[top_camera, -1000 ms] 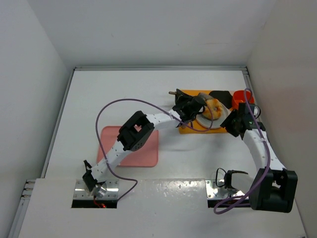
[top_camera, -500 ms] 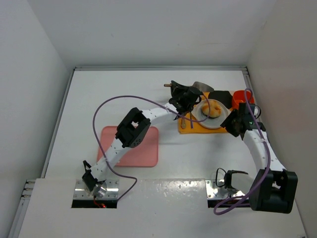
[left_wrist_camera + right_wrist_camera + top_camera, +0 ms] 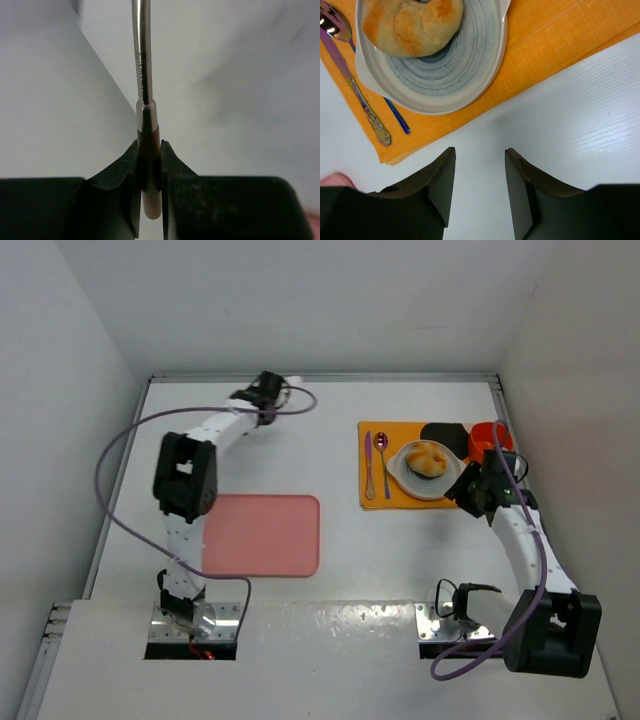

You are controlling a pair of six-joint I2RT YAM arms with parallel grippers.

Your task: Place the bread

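The bread, a golden-brown bun, lies on the white plate on the orange placemat. In the right wrist view the bread rests at the far side of the plate. My right gripper is open and empty over bare table just in front of the placemat's near right corner. My left gripper is far back on the left, away from the plate. It is shut on a utensil with a brown handle and a thin metal shaft.
A spoon and a knife lie on the placemat left of the plate. A black object and a red cup stand behind the plate. A pink mat lies at the near left. White walls enclose the table.
My left arm has swung from the plate to the back left, carrying the utensil. The bread now lies uncovered on the plate. The right arm has barely moved.
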